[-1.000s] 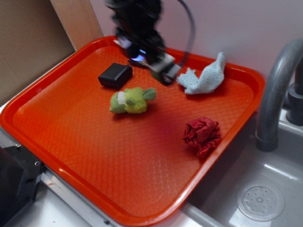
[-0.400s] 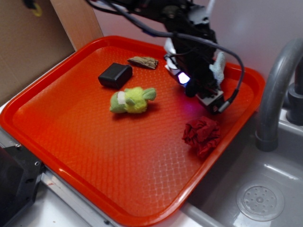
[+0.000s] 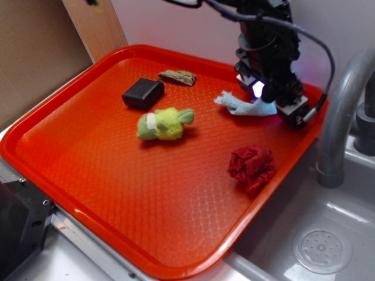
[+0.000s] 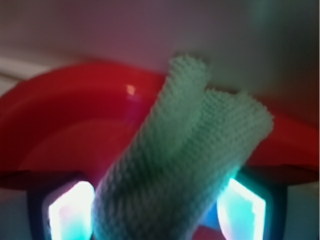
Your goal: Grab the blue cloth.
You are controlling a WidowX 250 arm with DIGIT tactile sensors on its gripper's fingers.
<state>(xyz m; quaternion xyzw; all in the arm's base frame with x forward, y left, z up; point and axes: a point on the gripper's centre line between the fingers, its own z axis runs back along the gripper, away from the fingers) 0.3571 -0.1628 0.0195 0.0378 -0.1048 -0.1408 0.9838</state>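
On the orange-red plastic tray (image 3: pixel 88 158), a black rectangular block (image 3: pixel 143 93) lies at the far left, a brown piece of bark-like wood (image 3: pixel 177 76) behind it, and a yellow-green plush toy (image 3: pixel 163 123) in front. Rightward, the pale light-blue woven cloth (image 3: pixel 243 105) sits near the tray's far right corner, its right end under the black tool (image 3: pixel 266 99). From the wrist view the tool's lit fingers (image 4: pixel 70 212) flank the cloth (image 4: pixel 185 165), still open. A dark red crumpled cloth ball (image 3: pixel 251 167) lies nearer, beside the grey sink (image 3: pixel 328 234).

wall (image 3: pixel 176 23): pale, plain | sink (image 3: pixel 328 234): grey, right | cardboard panel (image 3: pixel 35 52): left
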